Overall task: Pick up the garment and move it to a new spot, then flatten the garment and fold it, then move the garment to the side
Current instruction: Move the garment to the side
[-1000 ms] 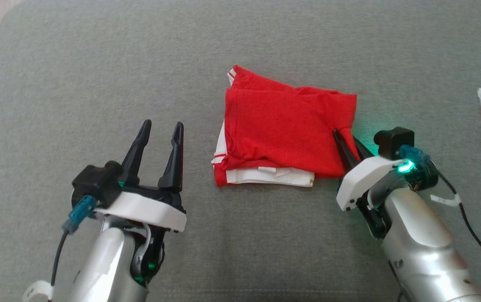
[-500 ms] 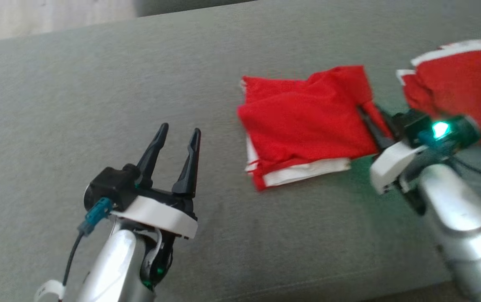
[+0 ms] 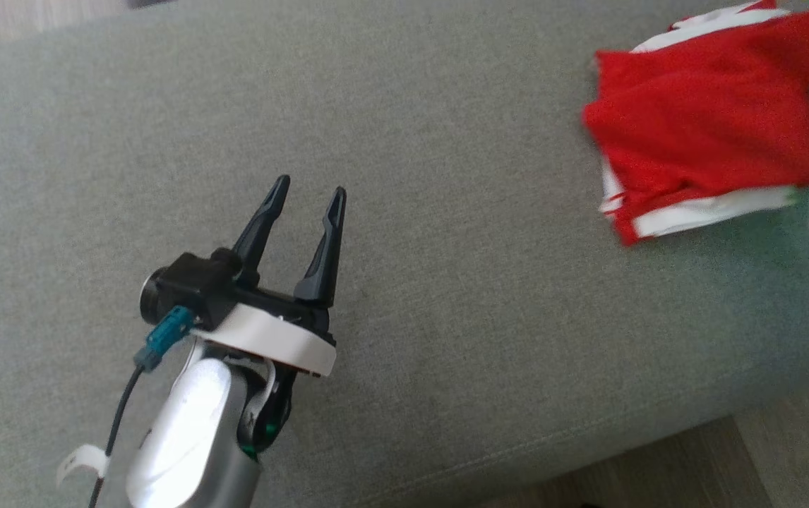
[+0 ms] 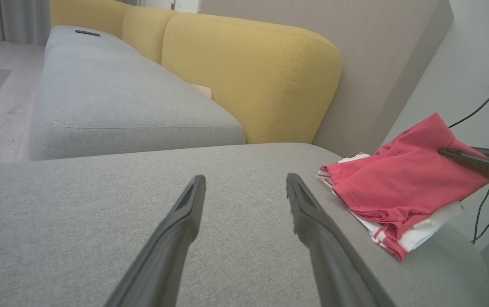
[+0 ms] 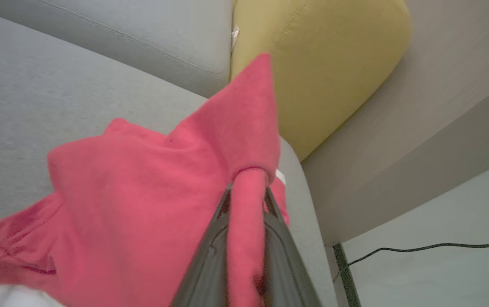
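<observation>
— Where do we have the folded red fabric garment with white trim (image 3: 708, 120)?
— It is at the right end of the grey fabric sofa seat (image 3: 447, 296), near the far corner. Our right gripper (image 5: 248, 194) is pinched almost closed on a bunched red corner, which stands raised.
— And our left gripper (image 3: 311, 185)?
— Its forearm is low over the seat, and its fingers are spread wide, holding nothing, well apart from the garment.

Right wrist view: right gripper (image 5: 247, 192) tips are buried under the pinched fold of the garment (image 5: 142, 192), and the cloth runs off the bottom-left edge. Head view: garment blurred, right side cut by the frame, gripper mostly past that edge. Small dark item (image 4: 87, 33) on the far sofa seat (image 4: 99, 85): too small to identify.
</observation>
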You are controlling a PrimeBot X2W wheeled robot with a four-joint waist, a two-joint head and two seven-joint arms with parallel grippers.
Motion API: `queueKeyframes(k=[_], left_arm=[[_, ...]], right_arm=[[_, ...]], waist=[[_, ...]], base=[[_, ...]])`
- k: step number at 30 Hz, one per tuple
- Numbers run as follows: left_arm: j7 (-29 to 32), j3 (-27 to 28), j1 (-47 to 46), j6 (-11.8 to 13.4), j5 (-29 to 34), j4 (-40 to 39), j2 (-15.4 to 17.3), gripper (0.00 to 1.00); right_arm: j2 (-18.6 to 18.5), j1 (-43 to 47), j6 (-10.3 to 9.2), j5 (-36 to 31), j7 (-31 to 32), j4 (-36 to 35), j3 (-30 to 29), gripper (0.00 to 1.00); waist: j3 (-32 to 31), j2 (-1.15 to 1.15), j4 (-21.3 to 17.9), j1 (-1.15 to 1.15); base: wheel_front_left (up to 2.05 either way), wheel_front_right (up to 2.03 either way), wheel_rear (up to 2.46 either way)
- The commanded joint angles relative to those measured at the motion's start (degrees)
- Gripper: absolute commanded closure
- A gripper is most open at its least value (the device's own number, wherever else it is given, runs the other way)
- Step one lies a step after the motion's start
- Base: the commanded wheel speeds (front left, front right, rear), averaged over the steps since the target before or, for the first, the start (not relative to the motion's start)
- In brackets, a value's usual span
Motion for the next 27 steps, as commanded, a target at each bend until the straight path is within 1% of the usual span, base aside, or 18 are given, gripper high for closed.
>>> queueKeyframes(k=[1, 4, 12, 13, 15, 22, 27], left_arm=[[-0.44, 1.6, -2.66, -0.37, 0.56, -1.57, 0.42, 0.0], [-0.44, 1.66, -3.37, -0.64, 0.64, -1.4, 0.42, 0.0], [-0.44, 2.18, -4.05, -0.95, 0.77, -1.38, 0.42, 0.0], [-0.44, 2.27, -4.06, -1.0, 0.82, -1.34, 0.42, 0.0], [-0.44, 2.49, -4.06, -1.09, 0.89, -1.31, 0.42, 0.0], [-0.44, 2.88, -3.65, -1.29, 0.37, -0.85, 0.42, 0.0], [-0.44, 3.06, -2.51, -1.08, -0.23, -0.93, 0.42, 0.0]], right_arm=[[-2.83, -2.02, -0.05, -0.97, -0.2, -0.11, -1.36, 1.0], [-3.59, -2.84, -0.05, -2.71, -0.48, 2.28, -3.9, 1.0], [-2.32, -2.95, -0.05, -3.88, -1.29, 6.32, -7.73, 1.0], [-2.07, -2.97, -0.05, -4.03, -1.39, 6.8, -8.31, 0.74], [-1.53, -3.01, -0.05, -4.49, -1.58, 7.45, -9.2, 0.0], [0.33, -2.7, -0.05, -6.97, -3.76, 6.86, -11.81, 0.0], [3.72, -1.67, -0.05, -6.85, -5.44, 3.75, -12.82, 0.0]], waist=[[1.59, 0.0, 0.17, 0.0], [2.7, 0.0, 0.78, 0.0], [4.43, 0.0, 1.48, 0.0], [4.54, 0.0, 1.51, 0.0], [4.69, 0.0, 1.52, 0.0], [2.9, 0.0, 1.75, 0.0], [-0.04, 0.0, 1.99, 0.0]], base=[[0.0, 0.0, 0.0], [0.0, 0.0, 0.0], [0.0, 0.0, 0.0], [0.0, 0.0, 0.0], [0.0, 0.0, 0.0], [0.0, 0.0, 0.0], [0.0, 0.0, 0.0]])
